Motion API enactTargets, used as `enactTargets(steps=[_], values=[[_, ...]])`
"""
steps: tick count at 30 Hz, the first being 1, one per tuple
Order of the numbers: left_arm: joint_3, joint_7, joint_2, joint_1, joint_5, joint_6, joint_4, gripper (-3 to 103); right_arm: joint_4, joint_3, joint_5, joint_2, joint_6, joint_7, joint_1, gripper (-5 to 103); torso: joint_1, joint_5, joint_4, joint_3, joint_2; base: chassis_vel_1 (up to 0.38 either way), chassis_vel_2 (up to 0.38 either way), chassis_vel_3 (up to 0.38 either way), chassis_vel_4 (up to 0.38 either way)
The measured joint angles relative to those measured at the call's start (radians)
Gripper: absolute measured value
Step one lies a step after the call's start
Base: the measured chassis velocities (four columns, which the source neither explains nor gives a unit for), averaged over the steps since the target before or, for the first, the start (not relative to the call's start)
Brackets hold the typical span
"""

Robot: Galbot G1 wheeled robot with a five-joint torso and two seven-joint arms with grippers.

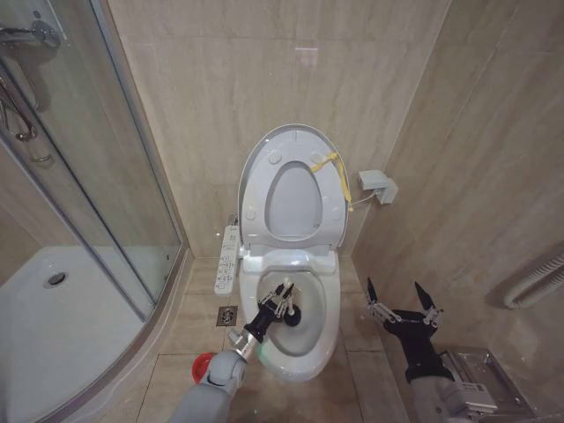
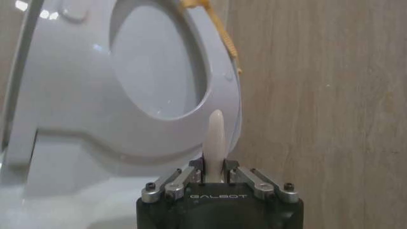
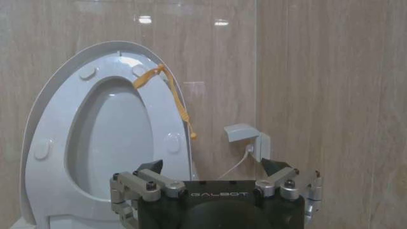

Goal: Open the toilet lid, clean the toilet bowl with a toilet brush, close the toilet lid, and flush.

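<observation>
The toilet lid (image 1: 295, 198) stands raised against the wall, with the ring seat (image 1: 328, 211) up in front of it and a yellow cord (image 1: 340, 176) at its edge. Below, the white toilet bowl (image 1: 330, 304) is uncovered. My left gripper (image 1: 280, 302) reaches over the bowl's left side, shut on the toilet brush handle (image 2: 216, 136). The brush's dark bristle head (image 1: 292, 316) is down inside the bowl. My right gripper (image 1: 403, 304) hovers open and empty to the right of the bowl, facing the lid (image 3: 111, 138) and the cord (image 3: 178, 100).
A red cup holder (image 1: 203, 366) sits on the floor left of the bowl, near a floor drain (image 1: 227, 315). The glass shower wall (image 1: 115, 176) and white tray (image 1: 53, 326) are on the left. A control panel (image 1: 227, 260) hangs beside the seat. A wall box (image 1: 377, 185) is right of the lid.
</observation>
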Motion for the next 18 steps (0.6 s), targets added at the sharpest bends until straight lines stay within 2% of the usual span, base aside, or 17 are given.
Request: enactTargets(steps=[4, 7, 11, 18], values=[[-0.012, -0.02, 0.012, -0.004, 0.043, -0.018, -0.056, 20, 0.0, 0.0, 0.0, 0.0, 0.0, 0.0, 0.0, 100, 0.0, 0.0, 0.0, 0.0, 0.0, 0.0, 0.0, 0.0, 0.0], [-0.017, -0.026, 0.037, -0.002, 0.039, -0.019, -0.109, 20, 0.0, 0.0, 0.0, 0.0, 0.0, 0.0, 0.0, 100, 0.0, 0.0, 0.0, 0.0, 0.0, 0.0, 0.0, 0.0, 0.0], [-0.017, -0.025, 0.087, 0.011, -0.027, -0.008, -0.186, 20, 0.0, 0.0, 0.0, 0.0, 0.0, 0.0, 0.0, 100, 0.0, 0.0002, 0.0004, 0.0, 0.0, 0.0, 0.0, 0.0, 0.0], [-0.026, -0.013, 0.135, 0.061, -0.114, 0.011, -0.297, 20, 0.0, 0.0, 0.0, 0.0, 0.0, 0.0, 0.0, 100, 0.0, 0.0001, 0.0002, 0.0, 0.0, 0.0, 0.0, 0.0, 0.0]])
